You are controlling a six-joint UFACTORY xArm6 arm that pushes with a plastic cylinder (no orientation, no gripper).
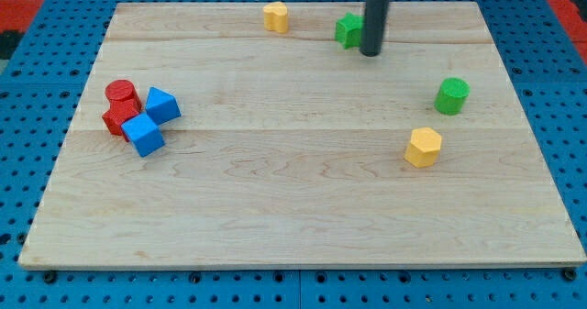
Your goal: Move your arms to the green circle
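Single camera view of the wooden desk (303,208), which lies on a blue pegboard (37,281). My tip (371,52) stands near the view's top, right of centre, at the lower end of the dark rod (377,11). The tool is a plain rod with nothing that opens or closes, and it holds nothing. The tip sits just beside the right edge of a green block (348,29) of irregular shape (the rod hides part of it, so I cannot tell whether the two touch).

The green circle (451,96), the task's block, stands upright toward the view's right edge, below and to the right of my tip and well apart from it. A yellow hexagonal block (424,148) lies near it, lower and slightly to the left, not touching. A second yellow block (275,17) rests near the top edge, left of the green irregular block.

At the view's left a cluster is packed together: a red cylinder (121,94), a red block (116,118) beneath it, and a blue cube and a blue triangular block pressed against them on the right.
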